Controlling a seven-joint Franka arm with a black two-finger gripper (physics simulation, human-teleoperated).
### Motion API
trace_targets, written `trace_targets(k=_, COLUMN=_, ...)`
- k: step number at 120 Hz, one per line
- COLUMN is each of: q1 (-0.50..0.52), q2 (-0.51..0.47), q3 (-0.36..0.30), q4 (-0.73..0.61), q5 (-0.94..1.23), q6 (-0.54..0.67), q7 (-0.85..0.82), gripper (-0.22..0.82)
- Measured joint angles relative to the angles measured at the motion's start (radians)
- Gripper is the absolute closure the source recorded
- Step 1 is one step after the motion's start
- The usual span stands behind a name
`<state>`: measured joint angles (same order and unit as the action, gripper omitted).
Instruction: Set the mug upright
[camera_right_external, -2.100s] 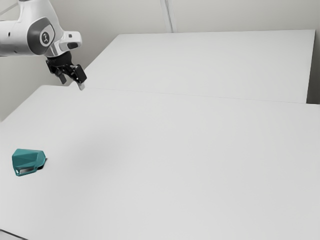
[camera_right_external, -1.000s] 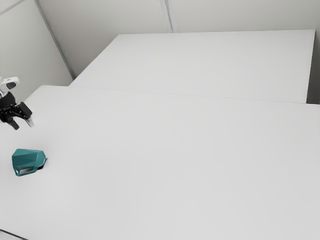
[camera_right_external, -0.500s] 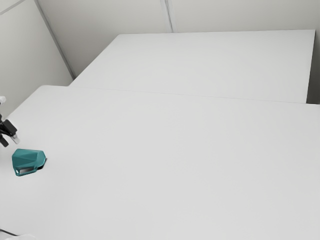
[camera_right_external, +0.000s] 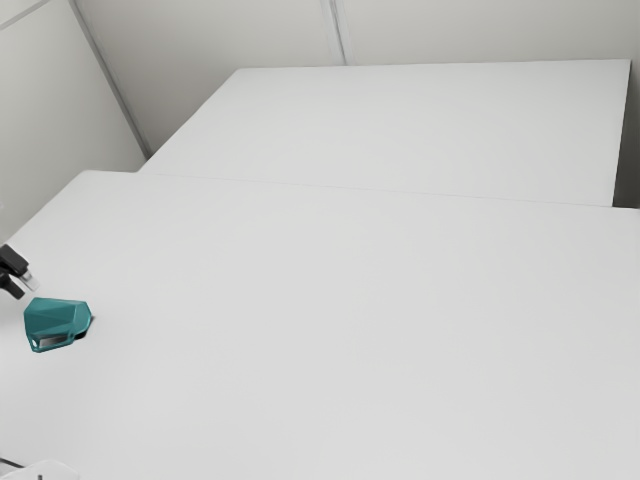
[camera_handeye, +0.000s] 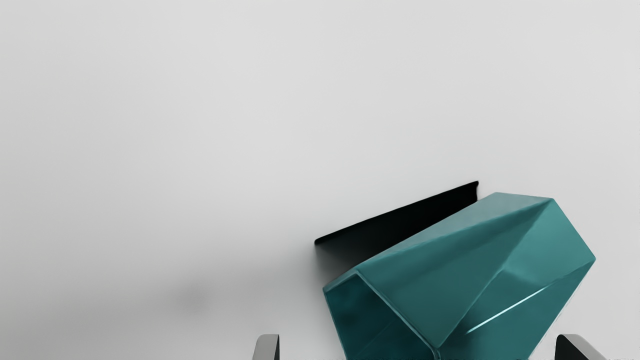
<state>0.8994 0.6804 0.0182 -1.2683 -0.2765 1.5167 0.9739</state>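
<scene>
At the exterior view's left edge, my gripper (camera_right_external: 27, 288) hangs just above and beside the teal mug (camera_right_external: 57, 323), partly cut off by the picture's edge. The faceted mug lies on its side on the white table. Seen from the wrist, the mug (camera_handeye: 465, 280) shows its dark open mouth, and its lower part runs out of the picture. The fingertips of my gripper (camera_handeye: 417, 347) stand wide apart, with the mug's near part between them in the picture and a gap on either side; the gripper is open.
The white table (camera_right_external: 350, 330) extends broadly to the exterior view's right of the mug. Behind it stands another white surface (camera_right_external: 400, 130) against pale walls. A white rounded part and a dark cable are at the exterior view's lower left corner.
My gripper has come from the far upper left down to beside the mug, lowering only slightly in the last half second. The mug has not moved.
</scene>
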Motion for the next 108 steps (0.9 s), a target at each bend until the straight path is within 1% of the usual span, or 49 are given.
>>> trace_targets(k=19, q1=0.017, q2=0.001, q3=-0.004, q4=-0.022, q5=-0.013, q6=-0.031, q7=0.016, gripper=0.0)
trace_targets(k=51, q1=0.019, q2=-0.006, q3=0.009, q4=-0.063, q5=-0.051, q6=-0.062, q7=0.014, gripper=0.0)
trace_targets(k=108, q1=0.04, q2=-0.006, q3=0.023, q4=-0.11, q5=-0.192, q6=-0.105, q7=-0.06, gripper=0.0)
